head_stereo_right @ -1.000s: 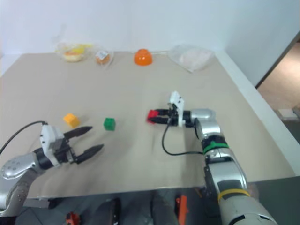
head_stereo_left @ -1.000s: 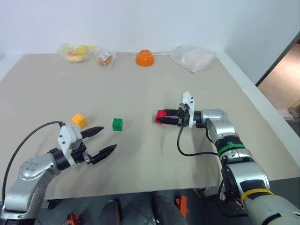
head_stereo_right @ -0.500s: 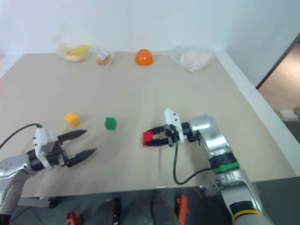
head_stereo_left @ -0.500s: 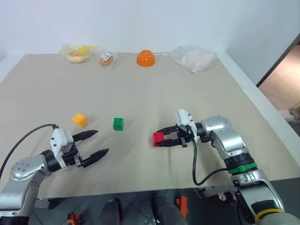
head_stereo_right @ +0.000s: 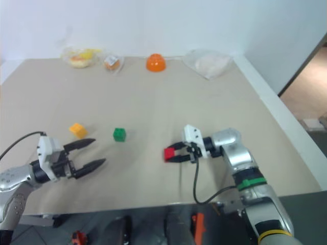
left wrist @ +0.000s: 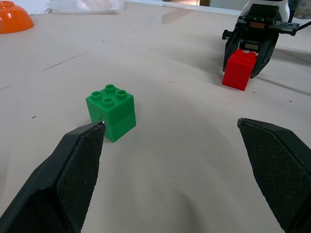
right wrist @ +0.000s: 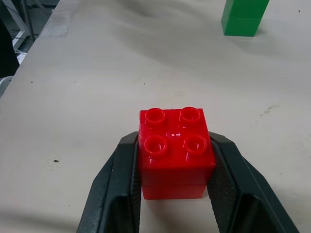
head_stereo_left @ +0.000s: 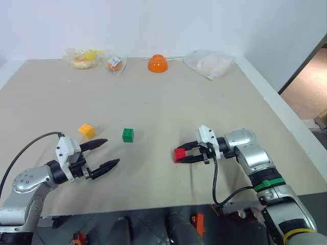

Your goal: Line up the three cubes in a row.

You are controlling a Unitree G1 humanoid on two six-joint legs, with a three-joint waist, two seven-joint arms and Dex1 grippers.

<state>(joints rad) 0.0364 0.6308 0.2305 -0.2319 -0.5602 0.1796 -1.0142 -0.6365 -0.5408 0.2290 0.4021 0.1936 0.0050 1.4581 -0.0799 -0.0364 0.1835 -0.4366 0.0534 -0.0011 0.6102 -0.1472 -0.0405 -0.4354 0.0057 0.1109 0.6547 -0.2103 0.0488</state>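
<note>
Overhead, I see my right gripper with the red cube between its fingers on the table, fingers touching both sides. The green cube sits to its left, the yellow-orange cube further left. My left gripper hovers spread wide near those two. From the left wrist, the green cube stands just past one fingertip. From the right wrist, the red cube rests studs-up, pinched between both pads.
</note>
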